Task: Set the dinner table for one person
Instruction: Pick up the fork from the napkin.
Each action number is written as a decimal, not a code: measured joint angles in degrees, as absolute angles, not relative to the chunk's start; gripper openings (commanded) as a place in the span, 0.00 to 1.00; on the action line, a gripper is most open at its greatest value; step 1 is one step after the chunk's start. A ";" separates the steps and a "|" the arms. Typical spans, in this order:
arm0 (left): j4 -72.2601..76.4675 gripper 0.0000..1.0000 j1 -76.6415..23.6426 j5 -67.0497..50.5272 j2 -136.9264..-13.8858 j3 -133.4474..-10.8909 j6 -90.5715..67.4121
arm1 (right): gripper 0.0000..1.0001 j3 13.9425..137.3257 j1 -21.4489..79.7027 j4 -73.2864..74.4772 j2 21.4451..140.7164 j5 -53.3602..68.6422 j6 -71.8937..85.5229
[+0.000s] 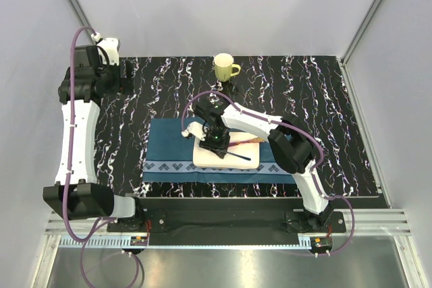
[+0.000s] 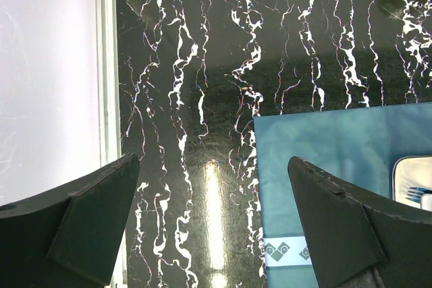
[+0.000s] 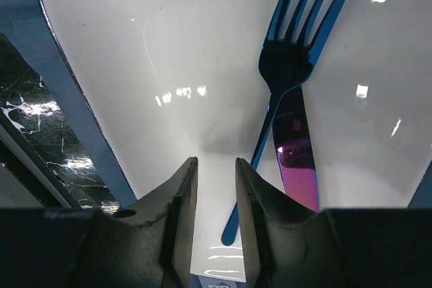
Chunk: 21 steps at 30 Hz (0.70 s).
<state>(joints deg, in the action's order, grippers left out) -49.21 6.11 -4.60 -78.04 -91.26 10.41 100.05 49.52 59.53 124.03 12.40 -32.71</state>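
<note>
dinner table (image 1: pixel 324 99): black, white marble veins | placemat (image 1: pixel 169 146): dark blue, pale diamond-pattern border | plate (image 3: pixel 169 45): glossy white | fork (image 3: pixel 287 65): iridescent blue | mug (image 1: pixel 224 67): pale yellow | arms (image 1: pixel 74 133): white, black joints

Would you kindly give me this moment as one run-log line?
left gripper: open above table | right gripper: slightly open, empty, over plate | fork: on plate | mug: far edge

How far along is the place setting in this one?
Done: the placemat lies on the dinner table with the white plate on it. In hand: the right gripper hovers over the plate, fingers narrowly apart and empty, beside the fork and a second utensil lying there. Left, likely: cutlery beside the plate and the mug brought in from the far edge. The left gripper is open, idle.
</note>
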 measured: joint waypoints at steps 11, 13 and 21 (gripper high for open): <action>-49.21 0.99 7.07 -5.85 -77.67 -90.19 9.93 | 0.36 100.05 49.52 59.35 123.22 10.96 -32.99; -49.21 0.99 7.14 -6.00 -77.62 -90.17 9.80 | 0.36 99.96 49.52 59.31 123.20 10.50 -33.23; -49.19 0.99 7.42 -6.31 -77.06 -89.47 9.43 | 0.36 98.17 49.52 58.11 123.20 9.89 -33.65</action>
<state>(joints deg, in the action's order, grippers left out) -49.19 7.42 -6.31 -77.06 -89.47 9.43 98.17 49.52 58.11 123.20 9.89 -33.65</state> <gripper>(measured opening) 0.984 0.361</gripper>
